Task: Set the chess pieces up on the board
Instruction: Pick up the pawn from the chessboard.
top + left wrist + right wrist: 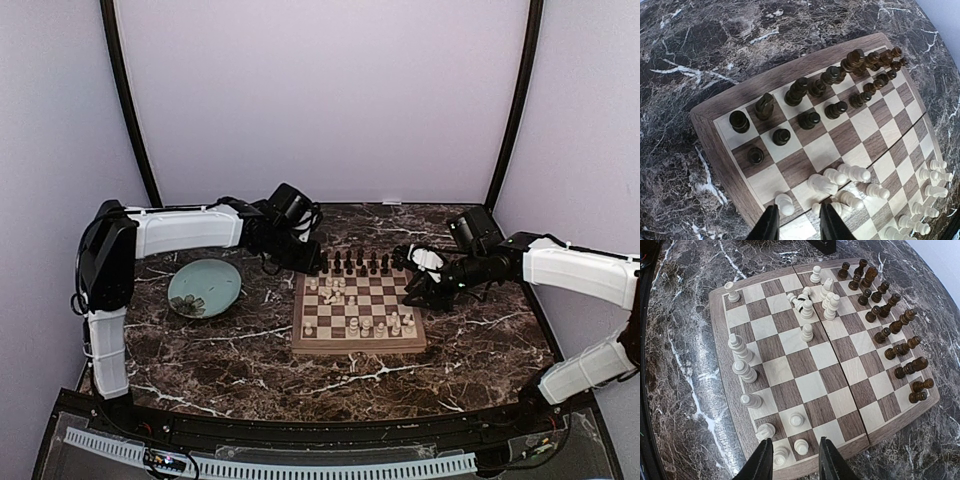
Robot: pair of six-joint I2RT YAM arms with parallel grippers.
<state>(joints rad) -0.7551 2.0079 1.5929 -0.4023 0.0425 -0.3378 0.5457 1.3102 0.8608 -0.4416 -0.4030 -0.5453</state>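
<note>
White side unsorted
Part-open, seemingly empty, poised for the jumbled white pieces [807, 305]: left gripper [799, 220] at the board [358, 347]'s eleven o'clock, right gripper [792, 460] at three.

Chess pieces [355, 266] stand on the board [360, 346], plate [226, 275] to its left.

Left arm [185, 228] and right arm [580, 272]: white shells, black joints
Both arms have smooth, rounded white covers over their long links and bulky black housings where the links meet. A thin black cable [76, 298] loops beside the left arm's largest black joint, and a boxy black camera block [474, 230] sits on the right wrist. In the wrist views the left gripper [797, 227] and right gripper [796, 465] each show as a pair of flat, matte black fingers [762, 462] with tapered edges
</note>
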